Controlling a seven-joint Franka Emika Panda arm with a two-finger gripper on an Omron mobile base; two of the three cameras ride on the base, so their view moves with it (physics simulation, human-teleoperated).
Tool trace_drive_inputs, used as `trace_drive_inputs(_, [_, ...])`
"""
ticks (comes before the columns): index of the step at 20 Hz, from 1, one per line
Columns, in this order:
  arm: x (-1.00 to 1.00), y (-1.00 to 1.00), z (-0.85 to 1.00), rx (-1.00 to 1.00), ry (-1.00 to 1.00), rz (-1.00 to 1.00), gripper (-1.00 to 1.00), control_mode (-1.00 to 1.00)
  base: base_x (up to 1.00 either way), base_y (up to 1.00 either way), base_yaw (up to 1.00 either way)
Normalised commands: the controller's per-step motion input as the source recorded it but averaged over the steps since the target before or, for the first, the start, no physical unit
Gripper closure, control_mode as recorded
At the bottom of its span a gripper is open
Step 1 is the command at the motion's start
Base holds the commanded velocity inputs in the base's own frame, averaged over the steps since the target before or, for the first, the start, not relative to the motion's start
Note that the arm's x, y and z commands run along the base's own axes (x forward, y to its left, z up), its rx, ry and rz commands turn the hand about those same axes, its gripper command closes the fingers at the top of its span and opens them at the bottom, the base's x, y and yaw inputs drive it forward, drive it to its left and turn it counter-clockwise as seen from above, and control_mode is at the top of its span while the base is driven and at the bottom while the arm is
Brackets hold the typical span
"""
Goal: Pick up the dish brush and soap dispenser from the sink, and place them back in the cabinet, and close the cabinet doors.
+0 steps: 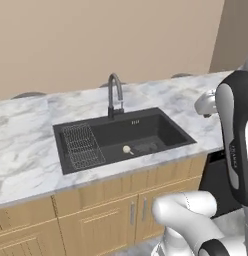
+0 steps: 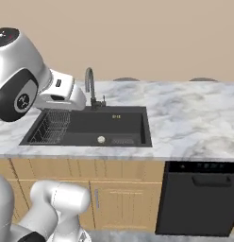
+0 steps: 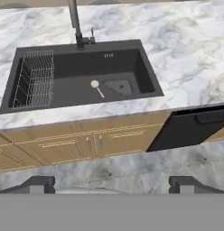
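With the gripper spread wide and empty, the thin-handled dish brush lying flat on the sink floor, at 5 o'clock of the faucet, could slip aside if pinched off-centre.

The sink sits in the counter — rack at its 9 o'clock end, brush mid-basin, faucet at 12, dishwasher at 4.

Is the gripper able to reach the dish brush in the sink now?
Probably yes: the open gripper hangs well back, but the dish brush lies uncovered on the sink floor, clear of the wire rack.
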Motion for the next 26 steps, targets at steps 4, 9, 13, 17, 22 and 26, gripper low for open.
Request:
trace_drive_inputs(4, [0.0,0.0,0.0,0.0,0.0,0.0,-1.0,1.0,0.55,-0.4,0.4])
trace_drive_inputs(9, [0.0,0.0,0.0,0.0,0.0,0.0,-1.0,1.0,0.47,-0.45,0.35])
trace_drive_inputs(13, [0.0,0.0,0.0,0.0,0.0,0.0,-1.0,1.0,0.37,-0.46,0.23])
trace_drive_inputs(17, [0.0,0.0,0.0,0.0,0.0,0.0,-1.0,1.0,0.31,-0.41,0.1])
trace_drive_inputs(22, [0.0,0.0,0.0,0.0,0.0,0.0,-1.0,1.0,0.32,-0.33,0.03])
trace_drive_inputs(26, [0.0,0.0,0.0,0.0,0.0,0.0,-1.0,1.0,0.28,-0.09,-0.04])
